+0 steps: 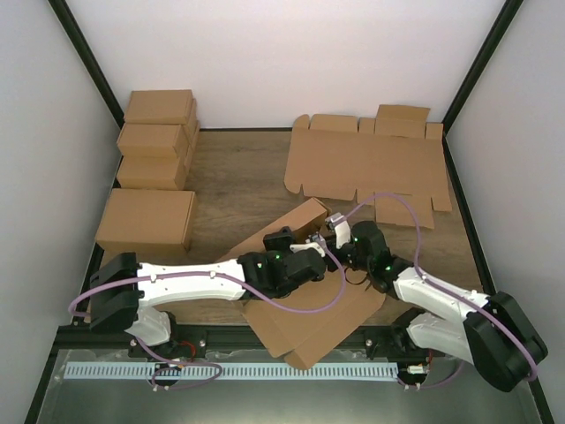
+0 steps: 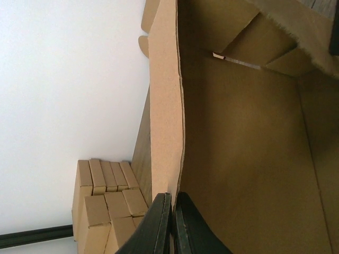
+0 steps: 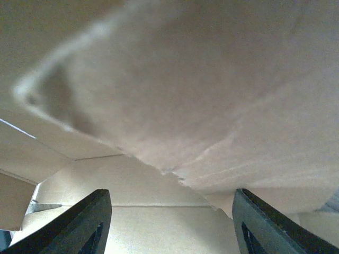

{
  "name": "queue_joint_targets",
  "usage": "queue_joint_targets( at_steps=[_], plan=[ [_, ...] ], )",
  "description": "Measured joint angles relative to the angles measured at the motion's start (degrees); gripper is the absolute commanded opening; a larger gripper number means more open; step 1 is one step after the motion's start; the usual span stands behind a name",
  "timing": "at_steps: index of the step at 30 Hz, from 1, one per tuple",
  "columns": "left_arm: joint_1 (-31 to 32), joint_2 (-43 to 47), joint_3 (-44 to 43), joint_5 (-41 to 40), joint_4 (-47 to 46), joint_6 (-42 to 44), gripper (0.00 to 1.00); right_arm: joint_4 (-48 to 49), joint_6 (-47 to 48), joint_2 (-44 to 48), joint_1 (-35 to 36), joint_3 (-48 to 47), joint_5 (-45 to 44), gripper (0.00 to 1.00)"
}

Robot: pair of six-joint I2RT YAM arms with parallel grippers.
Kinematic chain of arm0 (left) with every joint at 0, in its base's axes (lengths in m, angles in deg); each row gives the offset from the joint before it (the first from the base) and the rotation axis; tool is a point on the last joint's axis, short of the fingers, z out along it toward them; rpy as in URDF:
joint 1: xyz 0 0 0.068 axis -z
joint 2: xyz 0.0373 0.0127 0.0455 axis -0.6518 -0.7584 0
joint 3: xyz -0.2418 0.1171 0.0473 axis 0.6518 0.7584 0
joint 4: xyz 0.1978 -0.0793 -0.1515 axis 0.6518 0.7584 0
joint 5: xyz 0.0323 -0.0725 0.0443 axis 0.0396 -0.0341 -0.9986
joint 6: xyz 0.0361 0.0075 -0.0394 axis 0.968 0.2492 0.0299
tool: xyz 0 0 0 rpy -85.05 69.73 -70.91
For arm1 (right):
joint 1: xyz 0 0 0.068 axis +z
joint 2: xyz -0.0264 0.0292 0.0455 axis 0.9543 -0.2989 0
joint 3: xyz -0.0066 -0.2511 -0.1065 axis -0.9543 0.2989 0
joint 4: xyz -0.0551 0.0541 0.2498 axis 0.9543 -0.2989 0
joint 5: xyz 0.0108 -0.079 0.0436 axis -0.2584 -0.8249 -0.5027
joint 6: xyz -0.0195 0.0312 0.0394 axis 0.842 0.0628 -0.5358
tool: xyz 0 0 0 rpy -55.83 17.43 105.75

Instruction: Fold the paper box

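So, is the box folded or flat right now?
Partly folded. The box has one wall standing up, pinched in the shut left tool; a wide panel lies flat near the arm bases.

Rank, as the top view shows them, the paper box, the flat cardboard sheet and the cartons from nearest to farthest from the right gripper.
1. the paper box: directly at the right gripper, in the middle at the near edge.
2. the flat cardboard sheet: just beyond the gripper, at the far right.
3. the cartons: across the table, stacked at the far left.
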Motion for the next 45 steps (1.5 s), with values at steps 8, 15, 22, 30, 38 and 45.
queue_joint_targets(
  at_steps=[8,15,22,30,38,45],
  plan=[
    [0.17,0.00,0.22,0.20,0.02,0.61,0.04,3.08,2.34,2.60,-1.05,1.95,3.98,0.77],
    [0.35,0.00,0.37,0.22,-0.09,0.96,0.04,-2.19,1.07,11.08,-1.29,2.71,6.25,0.85],
    [0.35,0.37,0.74,0.22,-0.87,1.03,0.04,-9.11,-1.60,23.02,-1.29,2.84,3.65,0.78],
    [0.42,0.55,1.09,0.48,-0.94,1.27,0.04,-11.43,-4.31,29.40,-2.23,2.27,-10.12,0.68],
    [0.42,0.63,1.16,0.44,-1.03,1.29,0.04,-9.64,-4.26,27.10,-5.55,2.12,-15.98,0.69],
    [0.42,0.63,1.16,0.46,-1.01,1.29,0.04,-7.37,0.42,16.22,-9.35,1.66,-12.35,0.73]
  ],
)
